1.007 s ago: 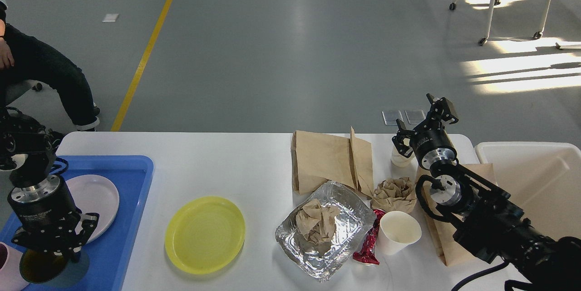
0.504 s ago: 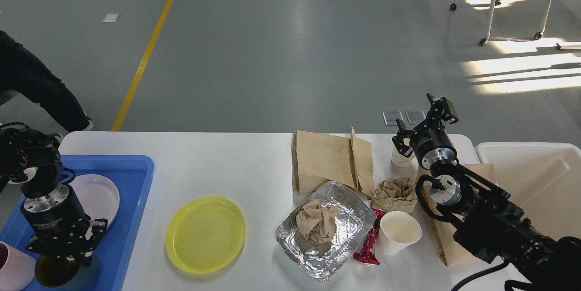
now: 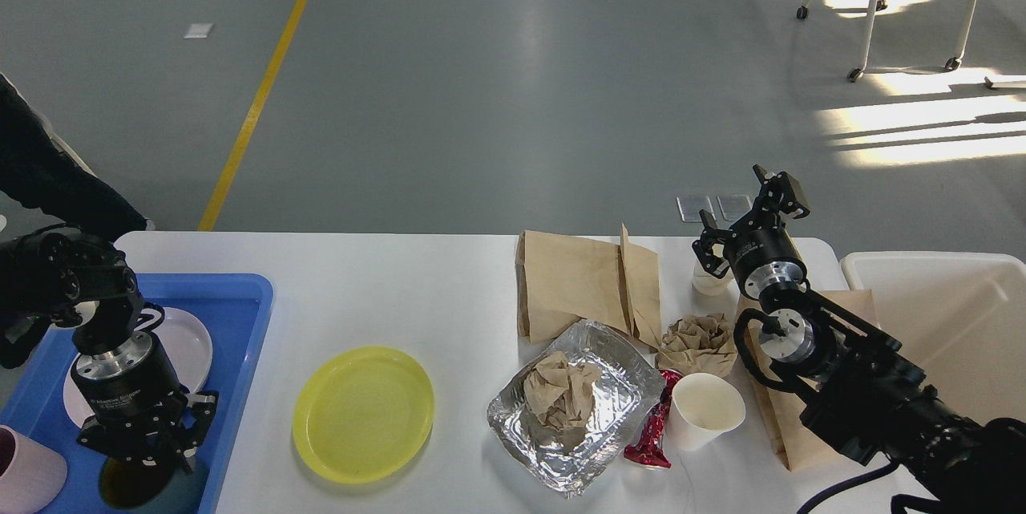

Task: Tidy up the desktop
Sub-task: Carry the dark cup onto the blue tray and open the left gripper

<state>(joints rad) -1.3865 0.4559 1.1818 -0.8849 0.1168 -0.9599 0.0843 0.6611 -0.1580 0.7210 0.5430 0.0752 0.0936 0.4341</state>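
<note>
The white desktop fills the lower half of the head view. My left gripper points down over the blue tray. A dark olive round thing lies right under it. The fingertips are hidden, so I cannot tell whether they hold it. My right gripper is open and empty above the far right edge, next to a small white cup. A yellow plate lies left of centre. A foil tray holds crumpled brown paper.
The tray holds a white plate and a pink cup. Flat paper bags, a paper ball, a white paper cup and a red wrapper lie right of centre. A cream bin stands at the right.
My left gripper has moved right across the blue tray, and the dark olive round thing moved along under it. The person at the left is still there. The right arm has not moved.
</note>
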